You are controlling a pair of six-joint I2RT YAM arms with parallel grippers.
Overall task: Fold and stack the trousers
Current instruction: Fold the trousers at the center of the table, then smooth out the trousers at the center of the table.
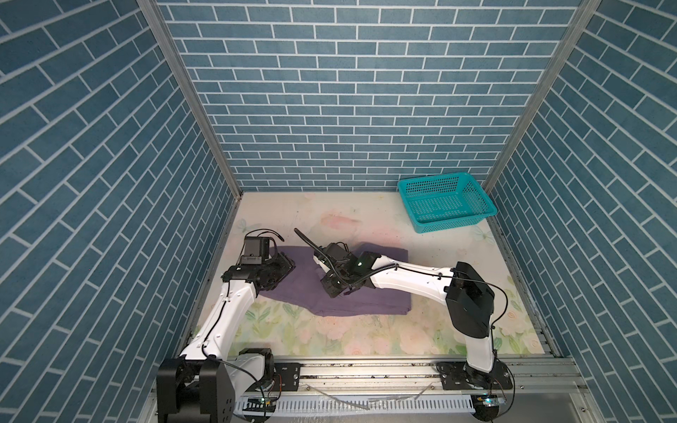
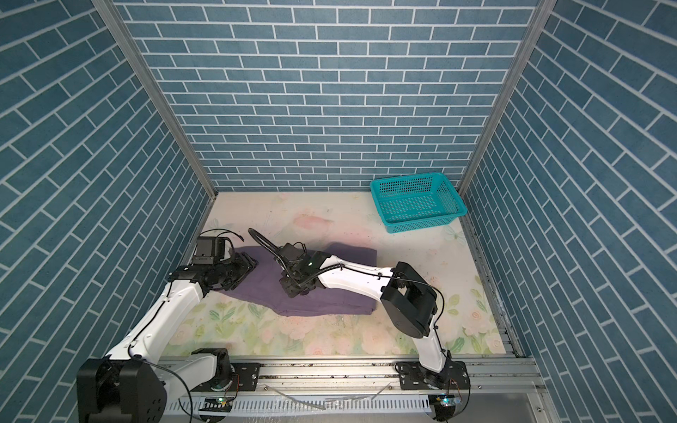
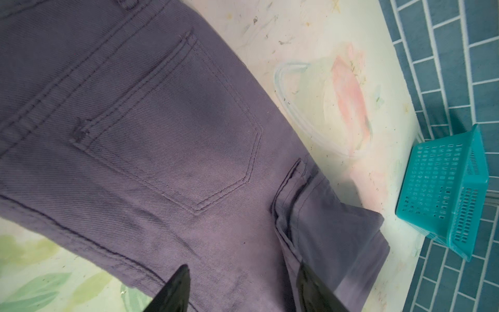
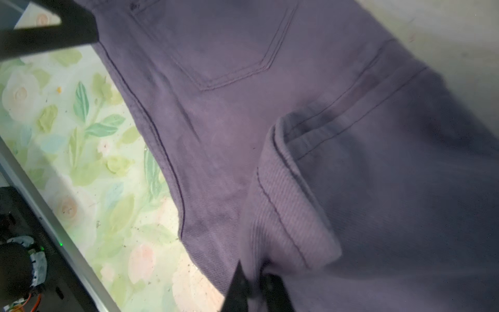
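The trousers (image 1: 366, 302) lie flat across the middle of the worktop (image 1: 366, 337), from near its left edge to past its centre. They are doubled over into a broad, blunt-ended slab of muted purple. In both top views the right end is a straight, thick fold.

Close up, the cloth is a fine diagonal twill, matte and soft, with raised double-stitched seams. A five-sided back pocket (image 3: 189, 135) faces up, outlined in twin rows of thread. Beside it, a stitched leg hem (image 4: 283, 205) curls up in a rounded lip over the layer below.

The left pincer (image 3: 243, 267) hangs over the trousers near the worktop's left edge. Its glossy black fingers (image 3: 178, 286) stand well apart with nothing between them, only cloth beneath.

The right pincer (image 4: 255, 270) sits low on the middle of the garment, at the curled hem. Its fingers are a narrow slit apart, and I cannot tell whether cloth is pinched in that slit.

The worktop is a smooth sheet printed with pale roses and green leaves, speckled with grit. A teal plastic basket (image 1: 458, 222), rectangular with perforated walls and floor, stands in the far right corner, well apart from the trousers.
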